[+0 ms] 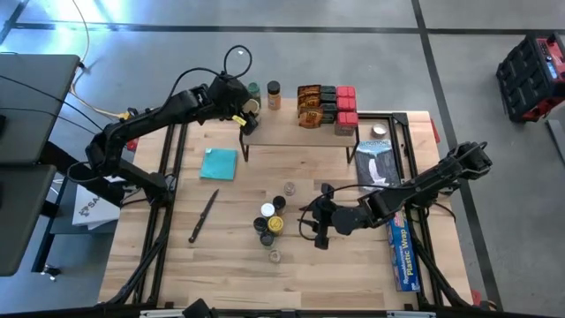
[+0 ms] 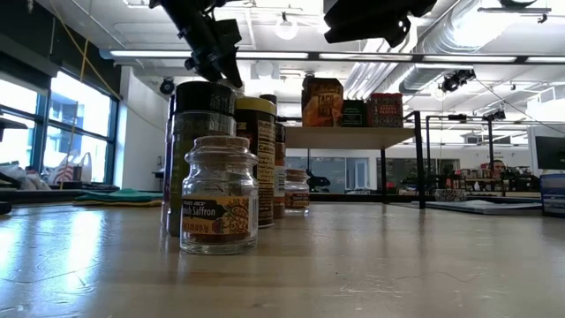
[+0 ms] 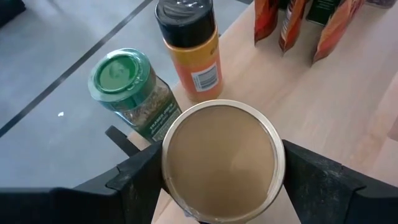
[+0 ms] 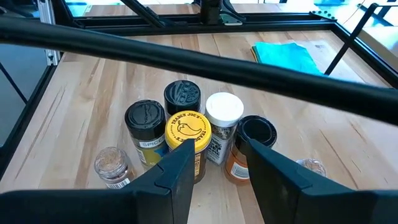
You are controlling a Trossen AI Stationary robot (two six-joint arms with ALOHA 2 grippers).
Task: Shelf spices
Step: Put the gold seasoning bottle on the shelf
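A: Nearest to us on the big wooden table (image 1: 177,265) we see a small clear glass saffron jar (image 2: 218,195), standing alone in front of a cluster of small round spice jars (image 1: 270,222) with black, white and yellow lids.

B: We agree. Just beside that cluster the right gripper (image 4: 214,163) hangs over the table, fingers apart and holding nothing; its wrist view looks down on the yellow-lidded jar (image 4: 187,130) and the white-lidded jar (image 4: 224,108).

A: Farther back we find the low rack with a light wooden top on thin black legs (image 1: 296,134). The left gripper (image 3: 217,180) is over its left end, fingers spread wide on either side of a round tan-lidded jar (image 3: 219,155). Whether they press it we cannot tell.

B: Behind it on the rack stand a green-lidded jar (image 3: 127,87) and an orange jar with a black lid (image 3: 189,46). Orange-brown packets (image 1: 309,104) and small red boxes (image 1: 345,109) fill the right end.
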